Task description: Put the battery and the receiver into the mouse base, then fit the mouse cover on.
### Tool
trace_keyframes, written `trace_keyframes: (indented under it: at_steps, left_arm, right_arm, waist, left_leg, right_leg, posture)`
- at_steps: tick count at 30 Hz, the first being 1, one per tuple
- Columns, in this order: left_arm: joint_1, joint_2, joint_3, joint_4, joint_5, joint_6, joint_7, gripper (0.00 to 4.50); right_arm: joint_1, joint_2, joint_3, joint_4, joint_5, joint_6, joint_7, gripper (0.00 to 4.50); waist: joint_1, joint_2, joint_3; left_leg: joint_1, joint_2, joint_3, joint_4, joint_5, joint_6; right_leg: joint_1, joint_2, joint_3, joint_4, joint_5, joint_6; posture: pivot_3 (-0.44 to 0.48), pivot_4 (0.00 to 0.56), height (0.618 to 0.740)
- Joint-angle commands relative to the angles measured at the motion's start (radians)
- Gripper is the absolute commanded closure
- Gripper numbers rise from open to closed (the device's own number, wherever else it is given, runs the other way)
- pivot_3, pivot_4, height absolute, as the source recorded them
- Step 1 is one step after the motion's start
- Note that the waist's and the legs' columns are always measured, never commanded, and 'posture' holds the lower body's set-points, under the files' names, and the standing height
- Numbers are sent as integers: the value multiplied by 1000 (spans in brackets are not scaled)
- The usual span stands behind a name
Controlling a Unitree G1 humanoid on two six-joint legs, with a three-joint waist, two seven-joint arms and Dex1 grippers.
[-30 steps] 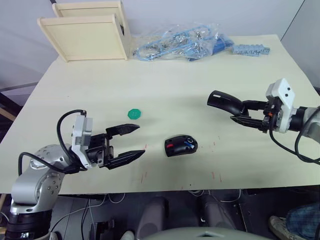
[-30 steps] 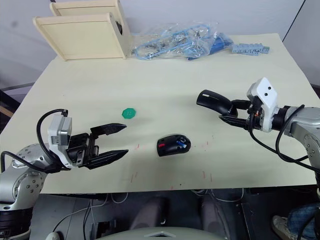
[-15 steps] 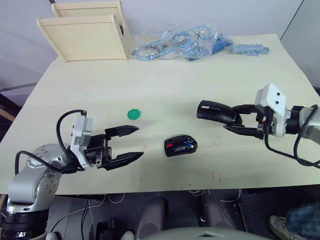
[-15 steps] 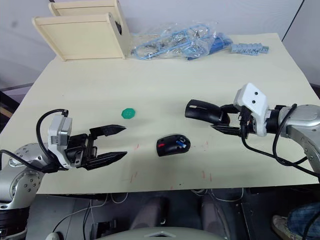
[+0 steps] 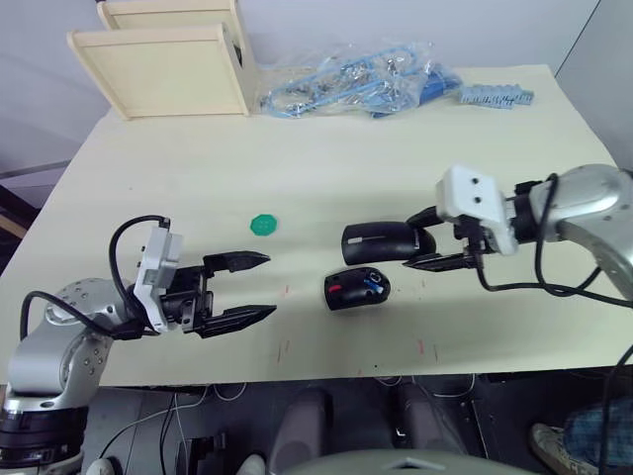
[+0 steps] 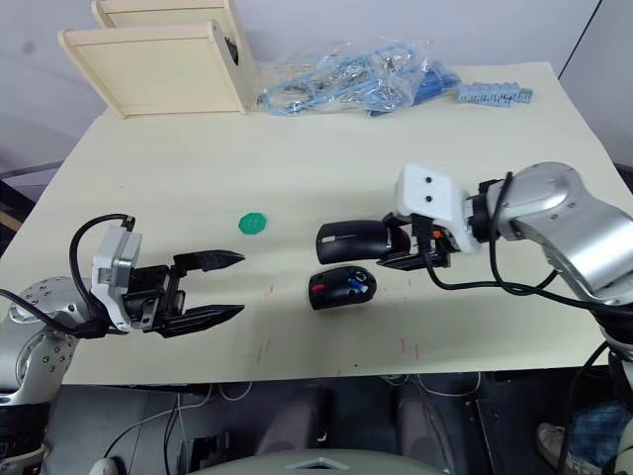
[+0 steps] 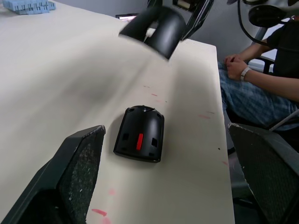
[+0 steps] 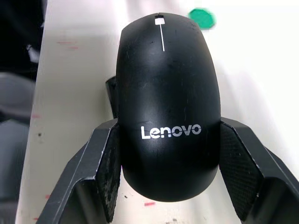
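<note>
The mouse base (image 5: 357, 288) lies open-side up near the table's front edge, with a red part and the blue battery (image 5: 374, 288) in its hollow. I cannot make out the receiver. My right gripper (image 5: 417, 241) is shut on the mouse cover (image 5: 376, 241), a glossy black shell held just above and behind the base. In the right wrist view the cover (image 8: 168, 107) sits between both fingers (image 8: 105, 172). My left gripper (image 5: 261, 286) hangs open and empty, a short way left of the base. The left wrist view shows the base (image 7: 139, 134) and the cover (image 7: 156, 28) above it.
A green disc (image 5: 263, 225) lies left of the cover. Wooden boxes (image 5: 163, 69), a plastic bag of blue parts (image 5: 356, 79) and a blue block (image 5: 495, 96) stand along the far edge. A seated person (image 7: 261, 70) is beside the table.
My right gripper has carried the mouse cover leftward, from the right side of the table to just above and behind the mouse base. The left gripper has stayed open in place.
</note>
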Motion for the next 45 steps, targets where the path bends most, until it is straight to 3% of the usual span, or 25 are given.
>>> trace_keyframes:
  at_steps: [1, 13, 45]
  left_arm:
    - [3, 23, 13, -2, 9, -22, -23, 0]
    - [38, 28, 22, 17, 41, -64, -54, 0]
    - [136, -12, 36, 18, 48, -152, -23, 0]
  right_arm:
    - [-68, 39, 79, 3, -56, 6, 30, 2092]
    - [-59, 149, 237, 72, -228, -37, 5, 2092]
    - [-13, 208, 291, 154, -361, -82, 68, 2092]
  waist:
    - [1, 0, 0]
    - [0, 0, 0]
    - [0, 0, 0]
  left_leg:
    - [-1, 0, -1, 0, 0, 0]
    - [-4, -1, -4, 0, 0, 0]
    - [-4, -1, -4, 1, 0, 0]
  right_leg:
    - [-1, 0, -1, 0, 0, 0]
    - [-2, -1, -4, 0, 0, 0]
    - [-2, -1, -5, 1, 0, 0]
  posture:
    - [0, 150, 740]
    - [0, 150, 740]
    - [0, 150, 740]
